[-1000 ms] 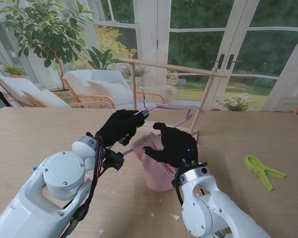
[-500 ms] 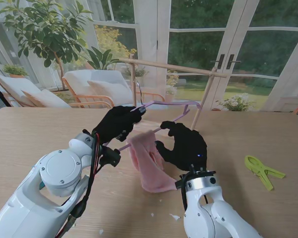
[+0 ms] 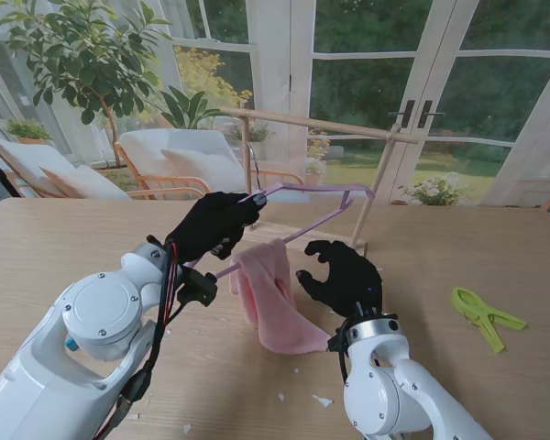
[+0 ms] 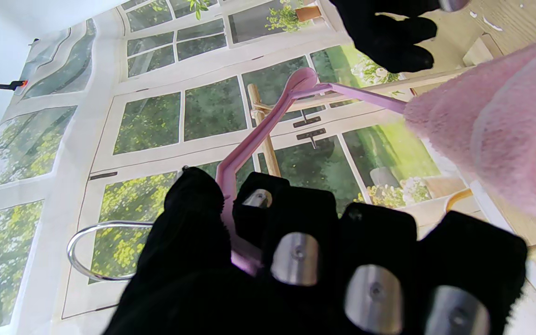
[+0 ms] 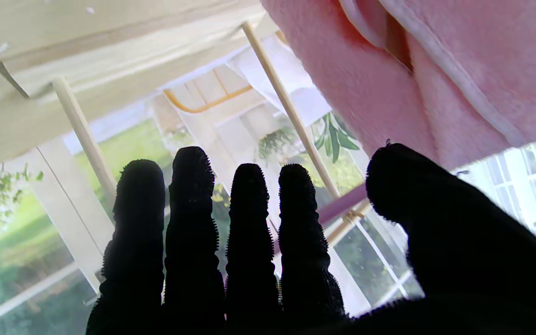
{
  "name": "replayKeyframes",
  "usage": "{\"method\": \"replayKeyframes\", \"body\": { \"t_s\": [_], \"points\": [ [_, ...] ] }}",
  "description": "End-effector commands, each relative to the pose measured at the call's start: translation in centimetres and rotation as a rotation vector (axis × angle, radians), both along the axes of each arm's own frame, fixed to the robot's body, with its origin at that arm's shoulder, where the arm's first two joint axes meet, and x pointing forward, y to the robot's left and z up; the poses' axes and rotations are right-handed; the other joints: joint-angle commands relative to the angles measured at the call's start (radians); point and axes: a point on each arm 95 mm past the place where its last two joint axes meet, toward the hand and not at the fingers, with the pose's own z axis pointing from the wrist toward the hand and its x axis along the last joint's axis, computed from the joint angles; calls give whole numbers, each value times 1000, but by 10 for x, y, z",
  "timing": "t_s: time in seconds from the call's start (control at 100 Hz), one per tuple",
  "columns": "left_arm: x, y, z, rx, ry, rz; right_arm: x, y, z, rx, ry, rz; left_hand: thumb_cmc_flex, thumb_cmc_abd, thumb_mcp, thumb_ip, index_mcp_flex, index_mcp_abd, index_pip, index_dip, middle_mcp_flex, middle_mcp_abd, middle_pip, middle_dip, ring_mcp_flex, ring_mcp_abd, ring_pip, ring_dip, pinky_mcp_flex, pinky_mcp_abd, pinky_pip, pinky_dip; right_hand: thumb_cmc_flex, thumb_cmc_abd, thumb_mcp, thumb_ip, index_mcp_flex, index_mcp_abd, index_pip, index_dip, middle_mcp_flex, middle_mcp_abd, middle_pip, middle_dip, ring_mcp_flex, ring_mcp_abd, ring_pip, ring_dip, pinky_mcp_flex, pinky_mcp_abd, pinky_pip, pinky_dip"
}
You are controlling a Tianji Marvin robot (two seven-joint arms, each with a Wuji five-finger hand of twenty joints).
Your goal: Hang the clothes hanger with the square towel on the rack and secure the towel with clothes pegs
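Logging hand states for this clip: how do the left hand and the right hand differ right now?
The left hand is shut on the pink hanger, raised near the rack; the right hand is open, holding nothing, beside the pink towel. The left sits farther from me than the right. Both wear black gloves.

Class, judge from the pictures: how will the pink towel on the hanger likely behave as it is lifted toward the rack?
The pink towel droops in folds over the hanger, so it is probably floppy and light. It hangs unpegged, so tilting may let it slide. The left robot hand grips the hanger only, so the towel will likely swing.
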Motion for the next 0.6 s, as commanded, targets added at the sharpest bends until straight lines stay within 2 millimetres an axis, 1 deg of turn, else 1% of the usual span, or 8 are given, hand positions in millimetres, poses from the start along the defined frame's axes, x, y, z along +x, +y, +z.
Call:
{"method": "replayKeyframes", "body": {
  "t_s": [0.0,0.23,0.39,0.44,0.47,0.51,0.53,0.59],
  "points": [
    [-3,-2,5,-9,-2,-21,3,1,-5,11,30,11,33,15,9,30,52,50,23,50,42,-43,21,15,29,0,134,43,14,42,296,30,-45,-30,-4,11,-21,-18,-24,-21,-36,-2,5,7,-37,-6,-1,4,-23,-12,-15,568],
    [-5,-3,7,-22,15,-35,13,11,-9,34,54,34,33,16,9,30,52,50,23,50,42,-43,21,15,29,1,134,43,13,43,296,31,-28,-52,5,5,-25,-48,-41,-39,-48,-11,23,20,-46,-16,11,12,-35,-19,-25,579],
    [-6,-3,7,-23,17,-41,18,17,-11,65,48,35,33,16,9,30,52,50,23,49,42,-43,21,15,29,0,134,44,13,44,296,31,3,-61,54,8,32,-105,23,-10,-15,-20,52,39,-23,-14,37,22,-24,-20,-18,592],
    [-6,-3,7,-23,18,-41,19,19,-11,78,43,31,33,15,9,30,52,50,23,49,42,-43,21,15,29,0,134,44,13,44,296,31,27,-64,73,6,91,-147,90,29,11,-25,67,51,-4,-15,53,26,-15,-19,-10,596],
    [-6,-3,7,-23,19,-41,19,20,-11,87,40,29,33,15,9,30,52,50,23,49,42,-43,21,15,29,0,134,44,13,44,296,31,64,-91,73,-60,114,-185,171,9,28,-28,75,61,7,-17,63,27,-11,-17,-6,596],
    [-6,-3,7,-23,20,-41,20,21,-12,101,35,26,34,15,9,30,52,50,23,49,42,-43,21,15,29,0,134,44,13,44,296,31,118,-123,58,-96,131,-254,331,-59,64,-35,84,71,30,-16,77,28,-4,-15,2,594],
    [-6,-4,7,-23,20,-40,20,21,-11,107,32,25,34,15,9,30,52,50,23,49,42,-43,21,15,29,0,134,44,13,44,296,31,134,-131,58,-100,156,-283,380,-68,82,-40,88,73,41,-15,82,29,0,-13,4,594],
    [-6,-4,7,-23,22,-39,19,22,-11,123,23,24,34,14,9,30,52,50,23,49,42,-43,21,15,29,0,134,44,13,44,296,32,168,-136,75,-100,242,-319,439,-50,115,-45,94,75,62,-15,90,29,5,-11,9,594]
  ]
}}
